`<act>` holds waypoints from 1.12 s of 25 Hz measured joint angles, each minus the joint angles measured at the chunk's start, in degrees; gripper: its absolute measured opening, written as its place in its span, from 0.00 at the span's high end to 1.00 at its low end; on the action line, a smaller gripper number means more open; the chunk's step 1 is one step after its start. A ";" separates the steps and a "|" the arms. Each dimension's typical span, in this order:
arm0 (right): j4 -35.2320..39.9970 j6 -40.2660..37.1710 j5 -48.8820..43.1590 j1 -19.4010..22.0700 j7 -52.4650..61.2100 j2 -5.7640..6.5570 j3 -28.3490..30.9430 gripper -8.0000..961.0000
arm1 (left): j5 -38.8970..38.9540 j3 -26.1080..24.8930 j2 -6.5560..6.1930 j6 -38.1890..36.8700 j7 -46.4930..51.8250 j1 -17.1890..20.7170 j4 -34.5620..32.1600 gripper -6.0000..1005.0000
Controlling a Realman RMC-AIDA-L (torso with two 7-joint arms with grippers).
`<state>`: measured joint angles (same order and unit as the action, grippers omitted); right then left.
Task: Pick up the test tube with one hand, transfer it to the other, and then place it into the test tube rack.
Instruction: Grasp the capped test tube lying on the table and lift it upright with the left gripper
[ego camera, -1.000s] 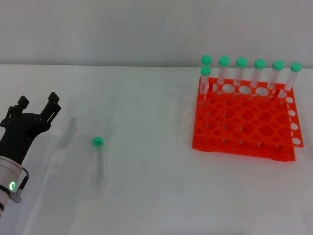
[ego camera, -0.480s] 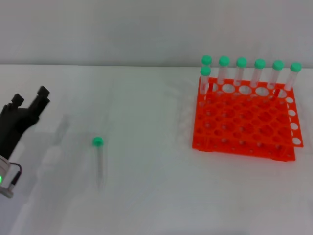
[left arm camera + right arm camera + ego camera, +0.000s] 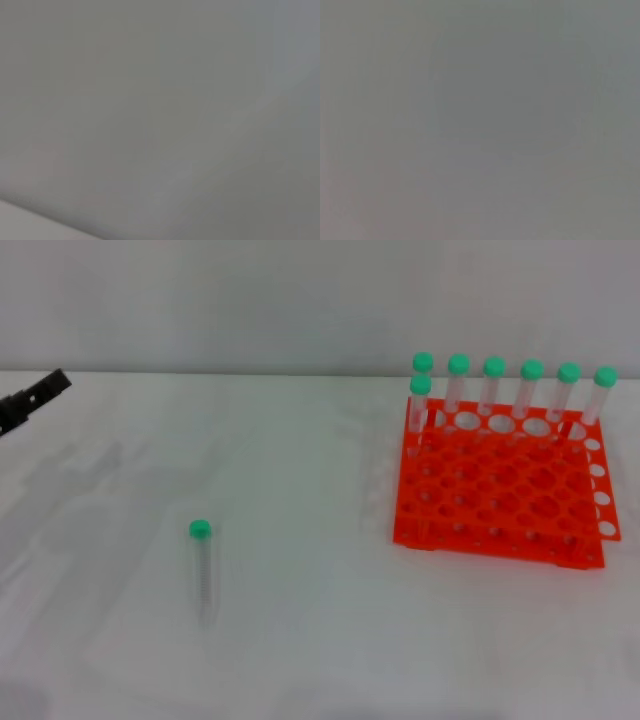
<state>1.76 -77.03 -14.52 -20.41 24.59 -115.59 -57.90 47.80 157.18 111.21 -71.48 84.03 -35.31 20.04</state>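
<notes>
The test tube (image 3: 204,568) lies flat on the white table, left of centre, with its green cap (image 3: 200,530) pointing away from me. Nothing touches it. Only a black tip of my left gripper (image 3: 32,400) shows at the far left edge of the head view, well above and left of the tube. The orange-red test tube rack (image 3: 500,502) stands at the right. My right gripper is out of view. Both wrist views show only plain grey.
Several green-capped tubes (image 3: 494,388) stand upright in the rack's back row, and one more (image 3: 419,405) stands just in front at the left corner. The white table (image 3: 300,640) stretches between the lying tube and the rack.
My left gripper has drawn back up and to the left, from beside the tube to the view's edge. The tube and the rack have not moved.
</notes>
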 joint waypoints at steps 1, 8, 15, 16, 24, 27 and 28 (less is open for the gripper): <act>0.00 0.11 0.00 -0.13 0.00 0.00 -0.01 0.09 | -0.35 2.53 -0.10 -0.31 3.31 -0.88 2.52 0.13; 0.00 0.54 0.02 -0.38 0.01 -0.09 -0.02 0.09 | -20.99 5.85 -2.22 -12.96 25.87 -9.95 22.81 0.13; 0.01 0.75 0.05 -0.44 0.02 -0.07 -0.01 0.09 | -45.31 5.98 -4.29 -21.01 38.18 -19.86 34.02 0.14; 0.13 0.86 0.07 -0.54 0.02 -0.07 -0.02 0.09 | -49.77 6.01 -4.89 -23.00 38.79 -22.08 34.71 0.14; 0.42 4.42 0.07 -2.74 -0.27 -0.21 -0.29 0.09 | -70.73 6.08 -4.62 -26.76 41.16 -33.03 28.76 0.15; 0.42 4.99 0.11 -2.92 -0.29 -0.23 -0.23 0.09 | -72.86 6.09 -3.87 -25.38 42.91 -34.53 24.87 0.15; 0.42 4.99 0.11 -2.92 -0.29 -0.23 -0.23 0.09 | -73.26 6.10 -3.76 -24.45 44.14 -34.79 23.53 0.15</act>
<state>2.18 -72.04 -14.40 -23.32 24.30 -115.83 -58.13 -25.46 163.28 107.44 -95.92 128.17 -70.10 43.58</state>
